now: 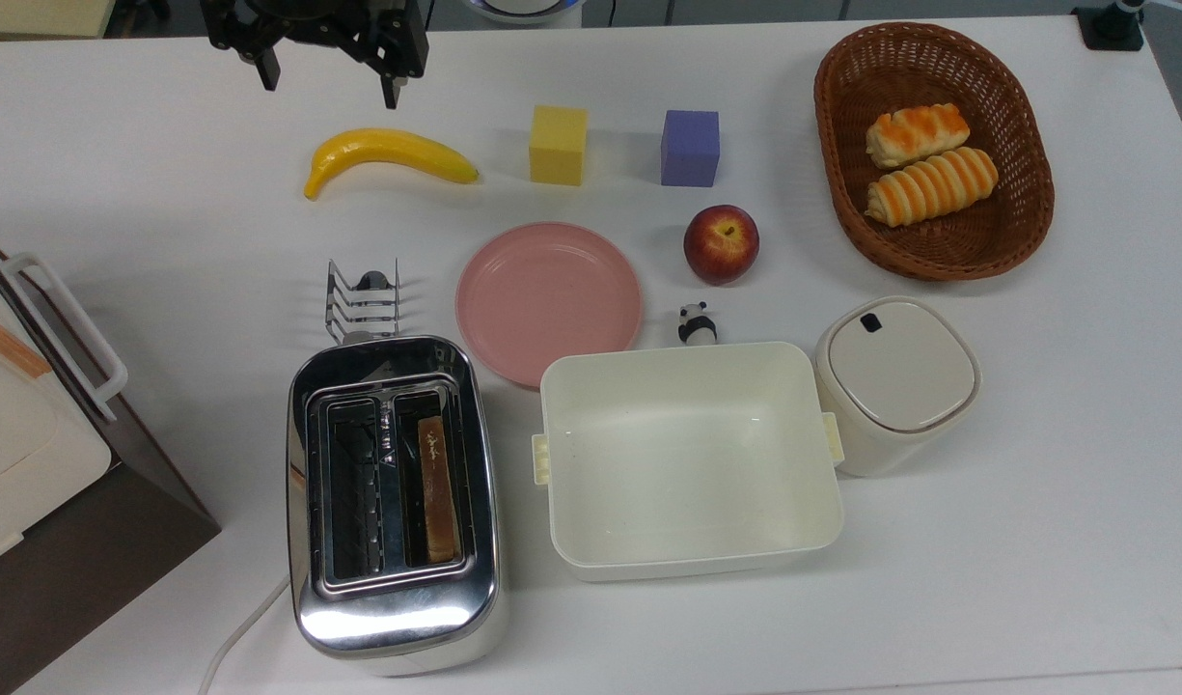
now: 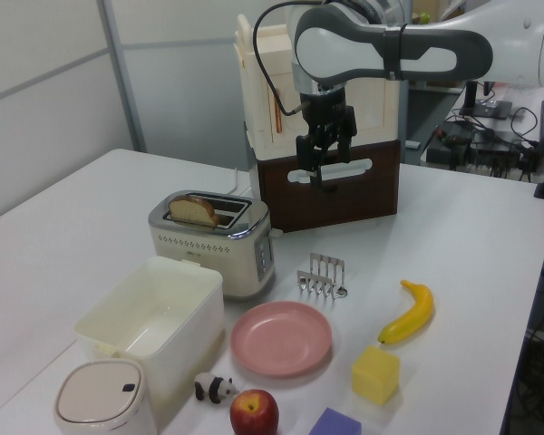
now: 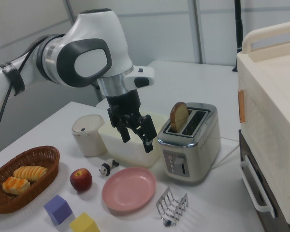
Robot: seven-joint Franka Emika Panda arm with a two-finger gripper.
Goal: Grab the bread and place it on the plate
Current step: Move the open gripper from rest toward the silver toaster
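Bread [image 1: 437, 488] stands upright in one slot of the chrome toaster [image 1: 394, 502], the slot nearer the cream tub [image 1: 689, 454] in the top view, and we see the pink plate [image 1: 548, 301] lying bare just beyond. Above open tabletop near the banana [image 1: 388, 157], the gripper [image 1: 330, 79] hangs with fingers spread wide, holding nothing. We read no lettering anywhere. Seen from the left view, the slice's rounded top pokes out.

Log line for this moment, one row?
phase: approach | gripper: open, empty, above table | bread: upright in toaster slot | plate: bare
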